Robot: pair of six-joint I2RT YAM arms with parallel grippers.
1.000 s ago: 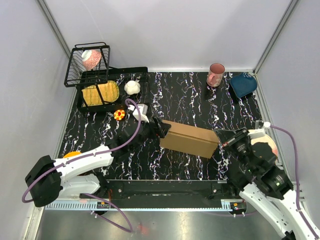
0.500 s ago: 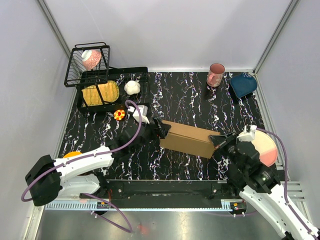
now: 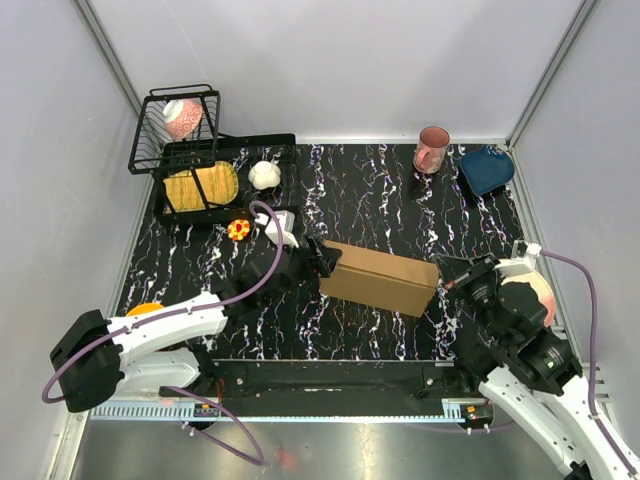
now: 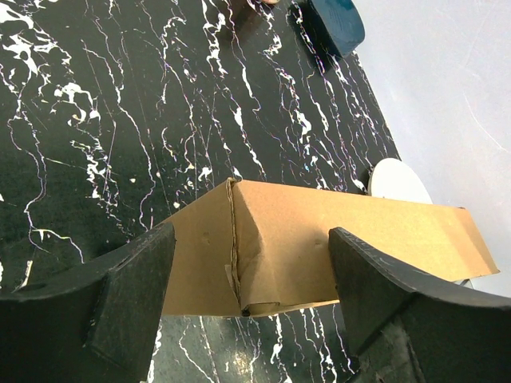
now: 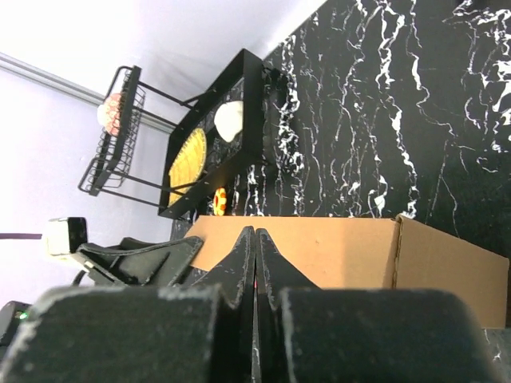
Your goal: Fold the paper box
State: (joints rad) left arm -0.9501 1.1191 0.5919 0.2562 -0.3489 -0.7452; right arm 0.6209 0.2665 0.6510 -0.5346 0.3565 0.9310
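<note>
Right hand (image 3: 447,269) again beside paper box (image 3: 380,278)

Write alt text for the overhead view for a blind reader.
A brown paper box is held above a black marbled table, the left pincer gripping its left end, the shut right pincer just off its right end. A pink mug and wire rack stand behind.

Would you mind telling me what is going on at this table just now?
Two robot arms are working on a plain brown cardboard box, which is held above the middle of the black marbled table, already in a rectangular shape. The left gripper has its jaws clamped on the box's left end. The right gripper is shut and points at the right end; whether it touches is unclear.
</note>
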